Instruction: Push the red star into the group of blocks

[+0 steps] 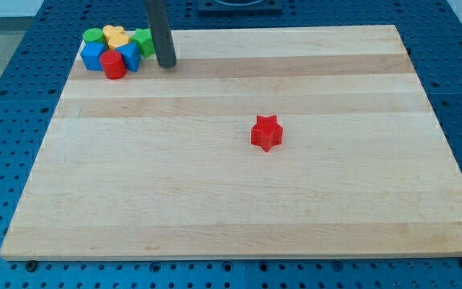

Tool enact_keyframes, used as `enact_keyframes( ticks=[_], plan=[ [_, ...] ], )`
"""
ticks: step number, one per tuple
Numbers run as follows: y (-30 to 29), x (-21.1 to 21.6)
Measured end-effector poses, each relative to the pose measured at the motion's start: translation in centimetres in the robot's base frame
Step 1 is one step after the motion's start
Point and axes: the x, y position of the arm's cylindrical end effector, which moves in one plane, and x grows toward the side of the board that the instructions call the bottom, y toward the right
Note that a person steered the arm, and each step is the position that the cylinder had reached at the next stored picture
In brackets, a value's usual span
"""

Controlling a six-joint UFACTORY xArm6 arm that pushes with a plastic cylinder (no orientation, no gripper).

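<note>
**Red star sitting alone, tip moving by the cluster**

I am seeing the red star (266, 132) lying by itself right of the wooden tabletop's (215, 209) centre, well apart from everything else. The group is sitting in the top-left corner: a green cylinder (93, 35), two yellow blocks (116, 35), a green block (143, 40) half hidden behind my rod, two blue blocks (95, 56) (129, 56) and a red cylinder (114, 65), all packed touching, their shapes hard to separate. My tip (167, 64) is moving just right of that cluster. The rod is running out past the top edge, and it carries no pincer, so there is no open or closed state to report.
</note>
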Motion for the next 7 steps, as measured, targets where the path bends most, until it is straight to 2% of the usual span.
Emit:
enact_keyframes(
  ticks=[1, 2, 3, 4, 5, 7],
  plan=[
    [0.7, 10.0],
    [6.4, 21.4],
    [17.1, 26.0],
    [25.4, 22.5],
    [26.8, 17.7],
    [21.1, 15.9]
  ],
)
